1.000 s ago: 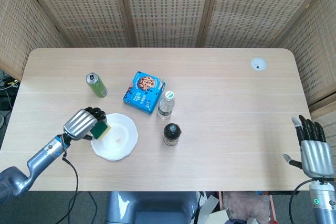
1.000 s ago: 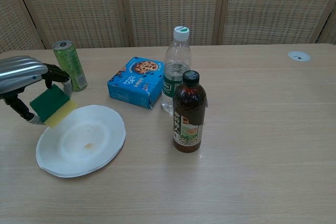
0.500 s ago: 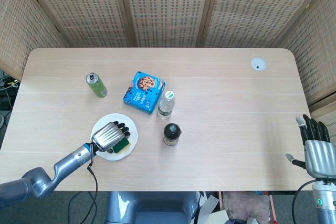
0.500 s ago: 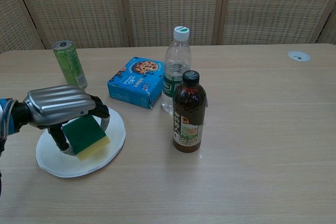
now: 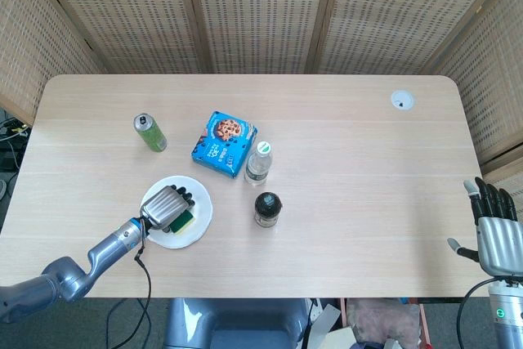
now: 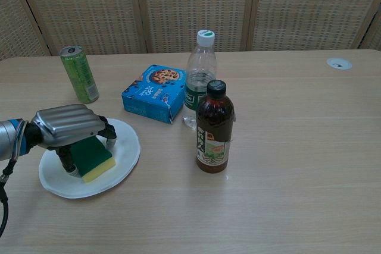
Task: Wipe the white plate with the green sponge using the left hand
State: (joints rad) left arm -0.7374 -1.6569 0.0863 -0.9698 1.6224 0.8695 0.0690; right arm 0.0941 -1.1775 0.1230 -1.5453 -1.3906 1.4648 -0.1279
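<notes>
Left robot hand (image 6: pixel 66 128) clamped around the green sponge (image 6: pixel 92 157), pressing it flat onto the white plate (image 6: pixel 124 153) at the desk's (image 6: pixel 297 176) near-left side. Right robot hand (image 5: pixel 494 233) off the far right edge, fingers spread, holding nothing. Just beyond the plate: green can (image 6: pixel 78 74), blue box (image 6: pixel 155 92), clear water bottle (image 6: pixel 200 75), dark bottle (image 6: pixel 214 129) upright.

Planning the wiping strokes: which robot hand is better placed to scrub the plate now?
Left. The left robot hand holds the green sponge on the white plate; the right robot hand is open at the table's right edge.
</notes>
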